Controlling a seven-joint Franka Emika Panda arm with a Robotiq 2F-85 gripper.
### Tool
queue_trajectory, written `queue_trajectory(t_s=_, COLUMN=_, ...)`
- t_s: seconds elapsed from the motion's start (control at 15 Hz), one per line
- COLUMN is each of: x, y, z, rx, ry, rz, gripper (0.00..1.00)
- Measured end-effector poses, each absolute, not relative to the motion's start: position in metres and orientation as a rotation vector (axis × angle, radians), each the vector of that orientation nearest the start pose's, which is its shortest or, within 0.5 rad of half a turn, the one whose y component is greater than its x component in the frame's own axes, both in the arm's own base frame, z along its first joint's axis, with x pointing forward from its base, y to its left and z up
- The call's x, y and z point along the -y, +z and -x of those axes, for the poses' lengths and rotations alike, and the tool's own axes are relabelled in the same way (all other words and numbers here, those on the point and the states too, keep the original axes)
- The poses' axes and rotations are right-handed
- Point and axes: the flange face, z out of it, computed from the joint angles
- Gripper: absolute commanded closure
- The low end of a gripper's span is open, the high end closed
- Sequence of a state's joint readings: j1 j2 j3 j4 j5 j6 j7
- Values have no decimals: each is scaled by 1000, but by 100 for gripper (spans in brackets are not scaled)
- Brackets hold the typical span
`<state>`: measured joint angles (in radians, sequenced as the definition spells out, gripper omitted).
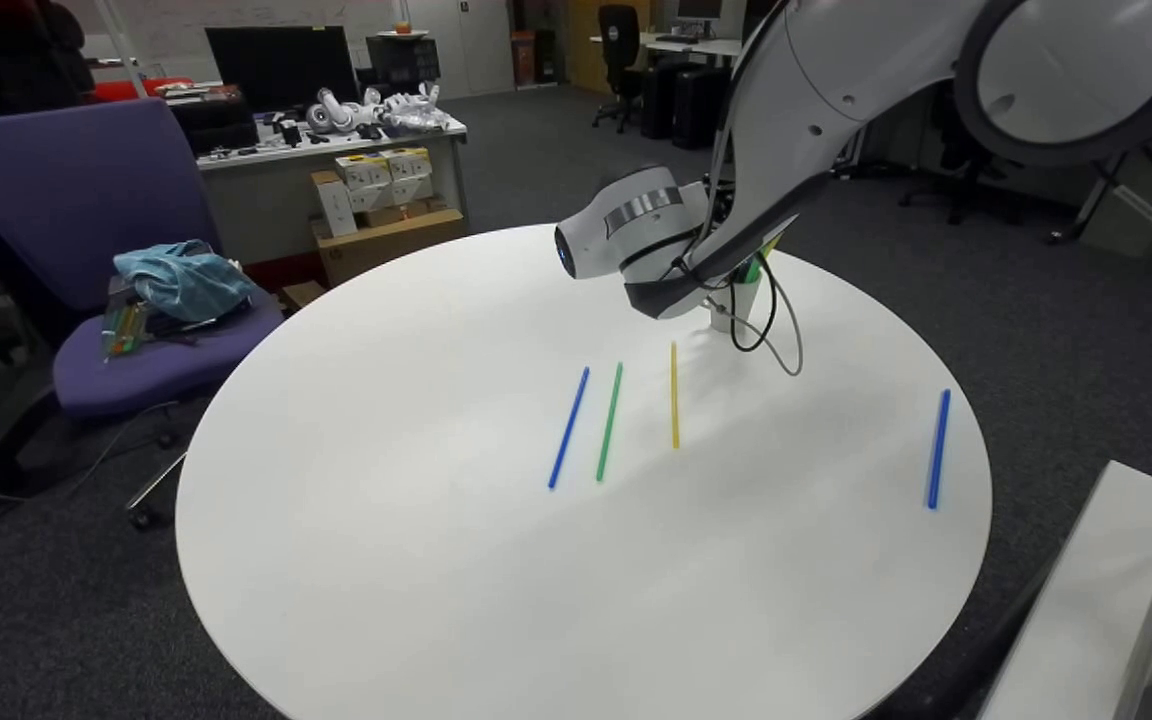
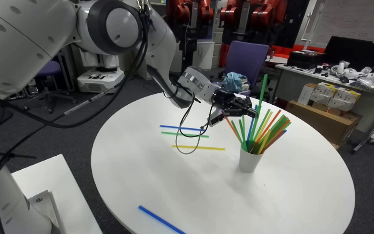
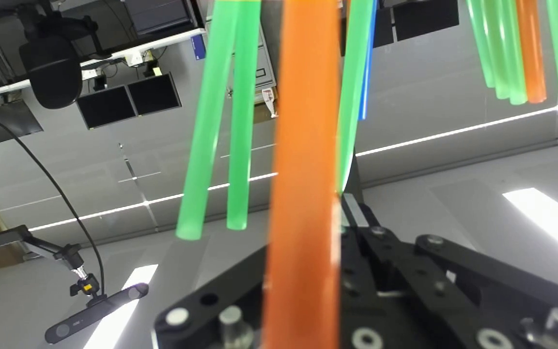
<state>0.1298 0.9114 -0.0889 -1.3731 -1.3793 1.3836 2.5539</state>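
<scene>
At the white cup [image 2: 249, 162], hand [image 2: 255, 113] pinched narrow on tall green straw [image 2: 263, 87], judged partway clear; lower end hidden among bunched straws [image 2: 276, 130]. Out on surface [image 1: 366, 420]: blue straw [image 1: 569, 428], flat green straw [image 1: 609, 422], yellow straw [image 1: 675, 395] and, well apart, lone blue straw [image 1: 939, 450].

The cup [image 2: 249, 162] looks smooth and matt, like the worktop [image 2: 291, 198] beneath it. Above the cup, straws [image 2: 276, 132] show glossy, translucent plastic, and the pincer [image 3: 349, 205] pairs matt parts with shiny metal pins [image 3: 231, 316].
</scene>
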Motion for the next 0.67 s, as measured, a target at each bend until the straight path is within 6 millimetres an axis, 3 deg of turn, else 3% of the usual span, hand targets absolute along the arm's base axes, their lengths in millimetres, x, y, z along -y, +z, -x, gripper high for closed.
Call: queue_trajectory(t_s=0.67, x=71, y=232, z=-690, rx=1442, ry=1326, rz=-808, gripper=100)
